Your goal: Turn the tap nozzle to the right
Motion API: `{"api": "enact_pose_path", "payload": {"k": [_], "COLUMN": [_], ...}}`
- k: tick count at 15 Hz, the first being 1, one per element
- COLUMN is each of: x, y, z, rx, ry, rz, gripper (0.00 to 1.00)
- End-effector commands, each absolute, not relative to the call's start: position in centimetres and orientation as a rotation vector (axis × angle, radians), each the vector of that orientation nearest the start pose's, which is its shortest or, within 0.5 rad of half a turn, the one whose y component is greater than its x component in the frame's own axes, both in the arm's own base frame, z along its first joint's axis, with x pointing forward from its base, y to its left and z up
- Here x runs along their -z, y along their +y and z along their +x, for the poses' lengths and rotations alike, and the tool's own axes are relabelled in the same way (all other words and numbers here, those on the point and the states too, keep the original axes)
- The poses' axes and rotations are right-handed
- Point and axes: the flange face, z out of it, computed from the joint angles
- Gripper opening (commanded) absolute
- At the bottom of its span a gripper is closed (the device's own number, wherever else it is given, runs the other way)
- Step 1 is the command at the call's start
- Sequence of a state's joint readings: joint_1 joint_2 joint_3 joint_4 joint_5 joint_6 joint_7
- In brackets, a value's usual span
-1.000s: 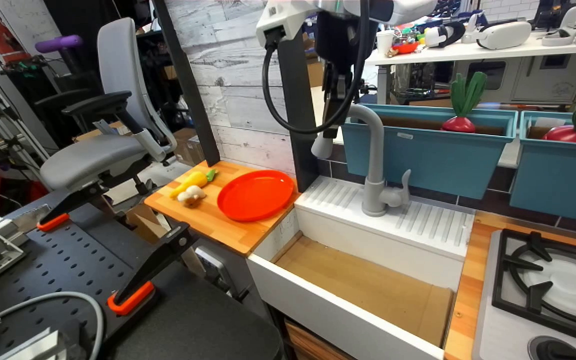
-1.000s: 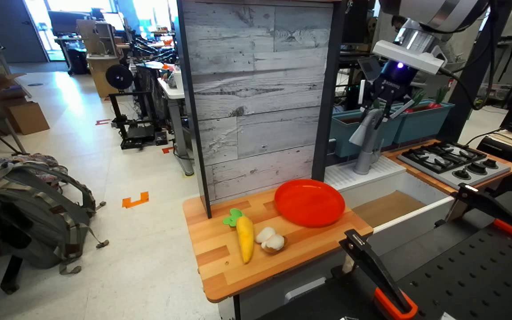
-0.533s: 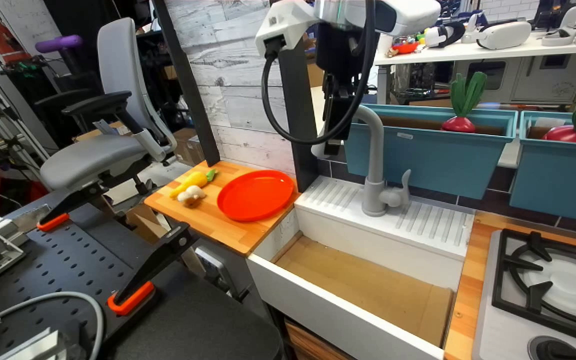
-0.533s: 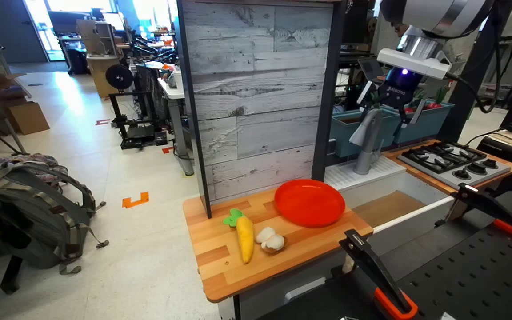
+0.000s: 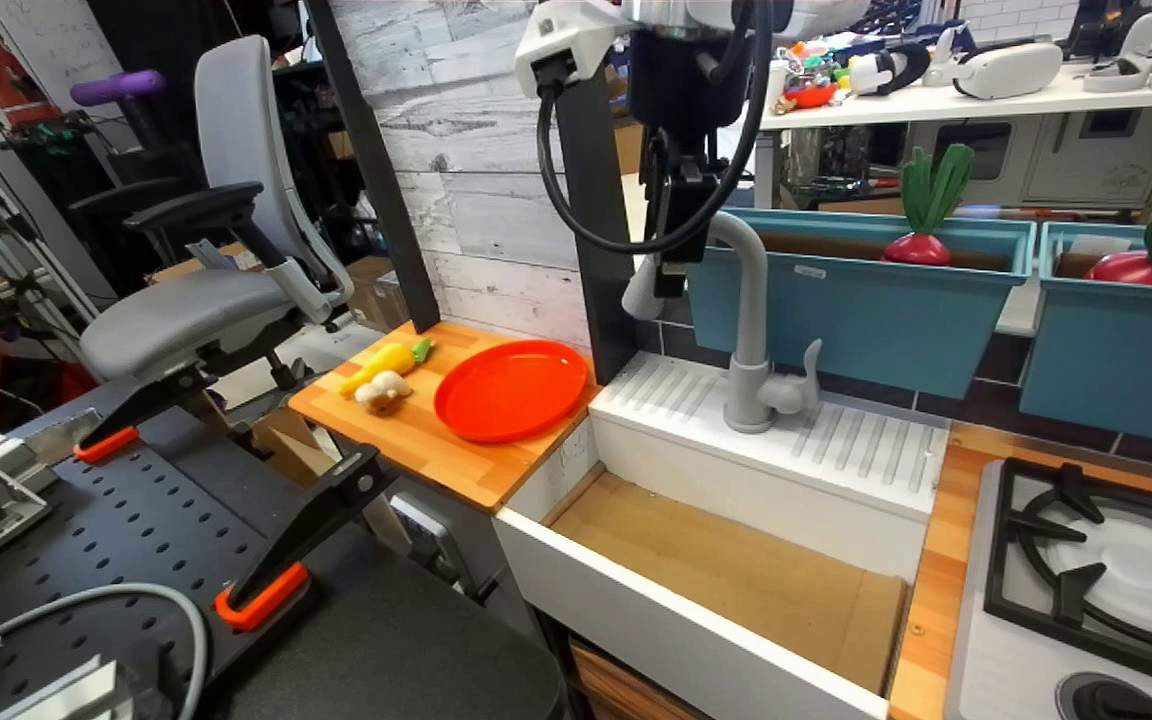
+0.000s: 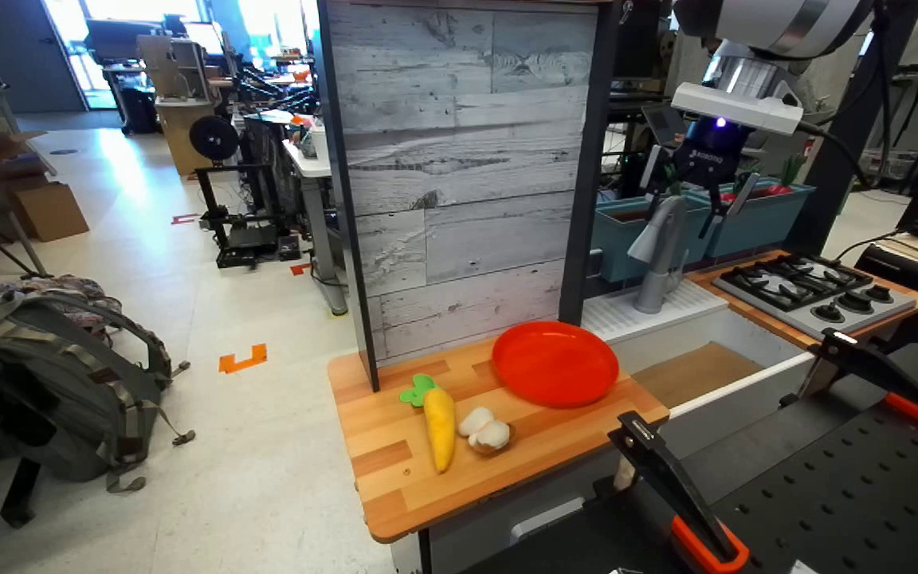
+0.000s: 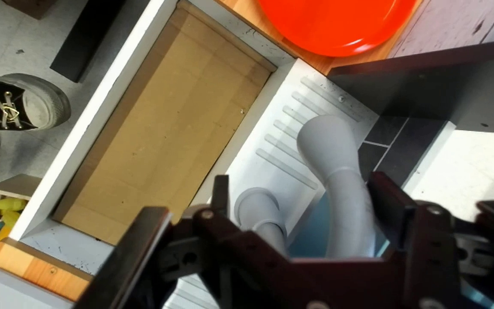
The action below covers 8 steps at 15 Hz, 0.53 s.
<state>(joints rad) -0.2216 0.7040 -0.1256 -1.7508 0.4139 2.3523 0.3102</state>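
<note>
The tap nozzle, a matte grey gooseneck faucet (image 5: 754, 300), rises from the back of the white sink. It also shows in an exterior view (image 6: 653, 279) and the wrist view (image 7: 345, 193). Its downturned end points toward the red plate's side, and its small side lever (image 5: 812, 370) is upright. My gripper (image 5: 673, 265) is high at the spout; it also shows in an exterior view (image 6: 676, 219). In the wrist view my gripper (image 7: 300, 189) is open, with the spout between its fingers, close to the right one. I cannot tell whether they touch. The left finger is apart.
A dark post (image 5: 601, 230) stands beside the spout's end. Teal planters (image 5: 856, 310) hang behind the faucet. A red plate (image 5: 511, 390) and toy vegetables (image 5: 381, 368) lie on the wooden board. A stove (image 5: 1116, 570) is beyond the sink (image 5: 696, 640).
My gripper opens wider after the oldest frames and dips. Since half a second ago it has risen a little. The faucet shows little or no movement.
</note>
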Motion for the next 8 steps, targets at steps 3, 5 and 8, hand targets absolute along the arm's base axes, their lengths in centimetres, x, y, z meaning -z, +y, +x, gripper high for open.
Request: {"api": "enact_pose_path", "payload": {"k": [3,5,8], "x": [-16.74,-16.83,-16.60], "y": [-26.12,-25.92,-25.70], "z": [59.03,59.22,59.34], "rx": [-0.101,-0.090,-0.090], "ry": [1.391,1.382,1.355], "rz": [-2.721,-2.728,-2.766], "gripper": [0.35,0.22,0.02]}}
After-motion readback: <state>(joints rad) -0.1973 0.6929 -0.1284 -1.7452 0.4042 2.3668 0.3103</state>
